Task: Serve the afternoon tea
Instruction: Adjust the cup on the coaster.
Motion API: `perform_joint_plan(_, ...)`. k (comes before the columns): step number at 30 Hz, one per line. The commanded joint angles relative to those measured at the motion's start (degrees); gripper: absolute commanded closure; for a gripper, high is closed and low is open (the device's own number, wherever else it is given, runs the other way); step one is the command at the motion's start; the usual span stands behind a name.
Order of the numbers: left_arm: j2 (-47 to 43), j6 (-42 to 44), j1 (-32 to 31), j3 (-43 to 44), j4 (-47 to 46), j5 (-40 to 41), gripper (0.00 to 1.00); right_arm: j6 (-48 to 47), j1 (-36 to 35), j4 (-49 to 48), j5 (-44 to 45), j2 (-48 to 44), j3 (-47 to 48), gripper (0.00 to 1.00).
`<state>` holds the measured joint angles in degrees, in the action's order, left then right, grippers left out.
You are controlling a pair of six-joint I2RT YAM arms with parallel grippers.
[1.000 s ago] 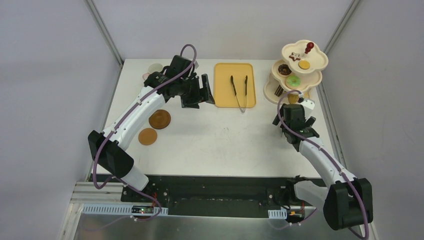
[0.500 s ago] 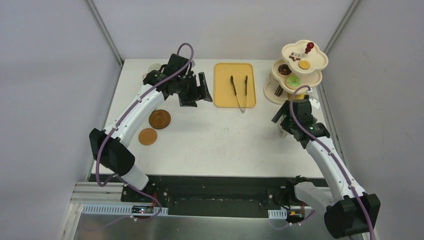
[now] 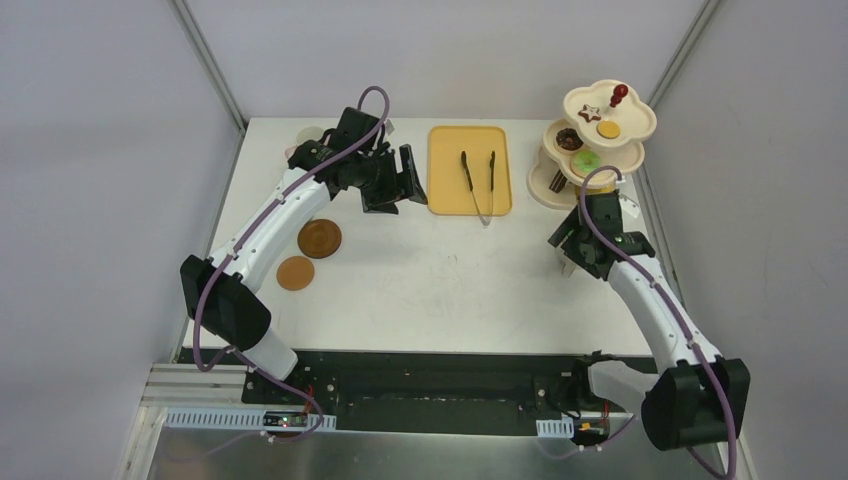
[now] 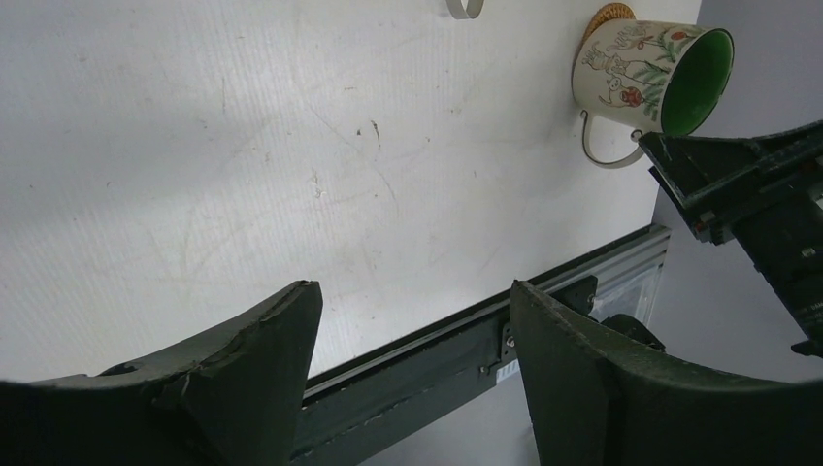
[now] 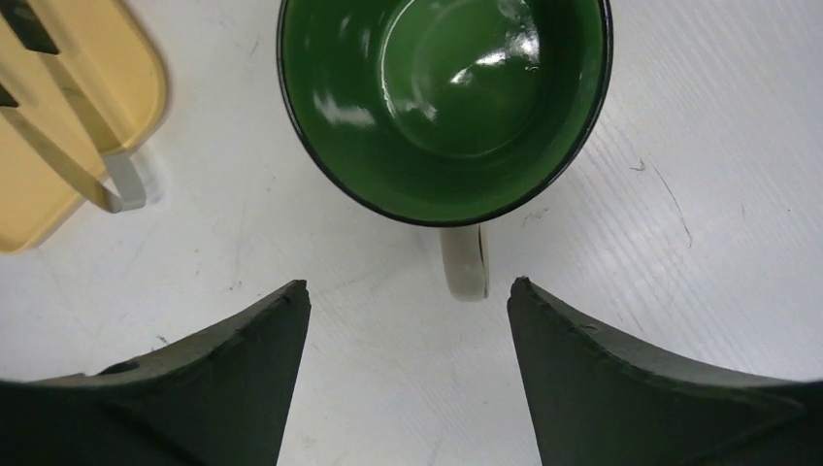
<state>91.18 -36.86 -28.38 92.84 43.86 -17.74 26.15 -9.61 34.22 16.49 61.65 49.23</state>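
Mug [image 5: 442, 97] upright, mouth up | handle [image 5: 464, 264] pointed toward right gripper [image 5: 408, 286], jaws spread, nothing grasped | left gripper [image 4: 412, 286] spread, empty

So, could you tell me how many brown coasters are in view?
3. A darker coaster and a lighter coaster lie on the table's left side. A third coaster shows at the base of the patterned mug, seen from the left wrist. More could be hidden.
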Motion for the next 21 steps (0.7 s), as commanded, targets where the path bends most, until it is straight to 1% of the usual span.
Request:
perform_joint_plan(1, -0.7, -0.1, 0.6, -0.3, -1.2, -1.7, 0.27, 0.7, 0.3, 0.8, 3.7, 4.9, 3.5, 0.24)
perform_joint_plan(5, -1.4, 0.0, 0.8, -0.5, -1.3, -1.9, 0.28, 3.0, 0.2, -0.3, 6.3, 9.7, 3.8, 0.31)
perform_joint_plan(8, -2.0, -0.2, 0.9, -1.3, -1.6, -2.0, 0.28, 2.2, 0.3, -4.0, 6.4, 13.1, 2.6, 0.41)
perform_joint_plan(10, -2.4, -0.2, 1.1, -1.8, -1.6, -2.0, 0.28, 1.8, 0.3, -6.1, 8.0, 15.1, 2.0, 0.46)
perform_joint_plan(13, -2.9, -0.1, 1.4, -2.2, -1.5, -2.0, 0.28, 0.6, 0.4, -9.2, 9.2, 17.4, 1.9, 0.6)
perform_joint_plan(15, -3.2, -0.1, 1.5, -2.3, -1.5, -2.0, 0.29, 0.2, 0.6, -10.5, 9.4, 18.7, 2.5, 0.72)
perform_joint_plan(19, -3.5, -0.2, 1.7, -2.7, -1.5, -2.0, 0.29, 0.2, 1.3, -12.0, 10.0, 20.2, 3.2, 0.92)
perform_joint_plan(21, -3.7, -0.2, 1.9, -2.7, -1.4, -2.0, 0.29, -0.2, 1.9, -12.3, 9.6, 20.4, 3.9, 0.99)
